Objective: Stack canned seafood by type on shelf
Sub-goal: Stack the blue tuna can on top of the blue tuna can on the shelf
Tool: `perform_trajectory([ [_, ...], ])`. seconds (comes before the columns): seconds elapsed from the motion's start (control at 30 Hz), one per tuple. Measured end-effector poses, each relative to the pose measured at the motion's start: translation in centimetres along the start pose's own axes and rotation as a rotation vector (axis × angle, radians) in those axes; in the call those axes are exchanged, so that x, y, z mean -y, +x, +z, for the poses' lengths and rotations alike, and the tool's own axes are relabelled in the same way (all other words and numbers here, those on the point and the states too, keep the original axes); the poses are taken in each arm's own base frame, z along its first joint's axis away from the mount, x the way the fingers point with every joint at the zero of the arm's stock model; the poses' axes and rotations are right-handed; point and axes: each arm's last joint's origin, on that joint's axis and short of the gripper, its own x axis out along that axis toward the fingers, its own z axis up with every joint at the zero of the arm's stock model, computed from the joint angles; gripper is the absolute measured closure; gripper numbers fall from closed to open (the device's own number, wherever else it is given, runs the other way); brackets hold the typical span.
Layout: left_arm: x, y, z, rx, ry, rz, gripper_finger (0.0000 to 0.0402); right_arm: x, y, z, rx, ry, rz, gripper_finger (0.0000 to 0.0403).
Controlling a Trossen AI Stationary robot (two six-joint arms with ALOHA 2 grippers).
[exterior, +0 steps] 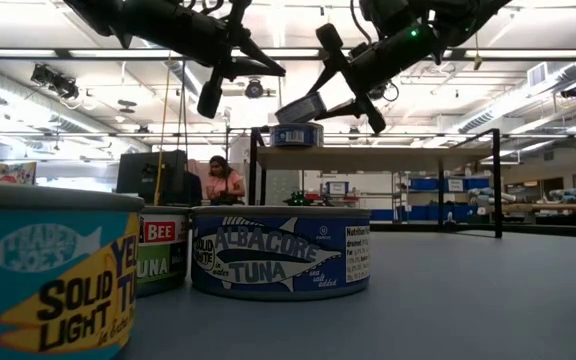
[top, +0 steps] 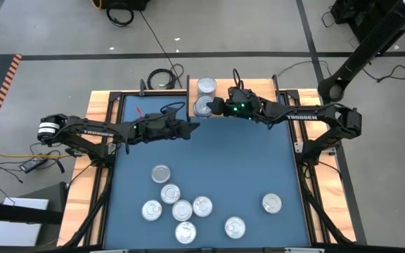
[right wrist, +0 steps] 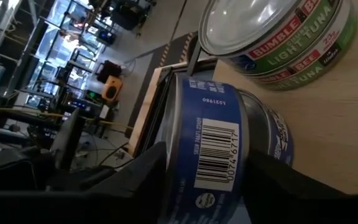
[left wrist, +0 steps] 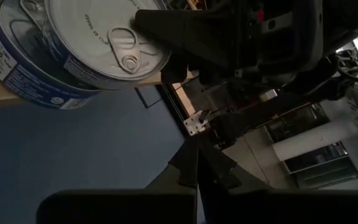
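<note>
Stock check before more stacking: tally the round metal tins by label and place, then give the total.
Silver-lidded round tins loose on the blue table: 8
Green-label tins stacked on the light-wood shelf: 2
Blue-label tin resting on that shelf: 1
Blue-label tin tilted in the right claw: 1
Total: 12

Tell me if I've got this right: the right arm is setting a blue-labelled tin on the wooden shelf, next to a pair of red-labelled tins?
Nearly. The right gripper does hold a blue-labelled tin at the shelf, but the stacked tins beside it have green labels, not red, as the right wrist view shows.
</note>
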Motion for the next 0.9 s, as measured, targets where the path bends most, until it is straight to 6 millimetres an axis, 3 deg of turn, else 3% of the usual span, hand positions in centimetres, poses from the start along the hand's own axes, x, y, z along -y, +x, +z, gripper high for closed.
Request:
perform_trajectory([
  [0.63,-0.5,0.2,0.9,0.069,0.029,0.046,0.0397,0.0,0.2,1.1,0.010,0.090,0.058,0.0235],
  [0.9,-0.8,0.3,1.4,0.095,0.048,0.055,0.0397,0.9,1.8,0.6,-0.039,0.120,0.059,0.0235],
])
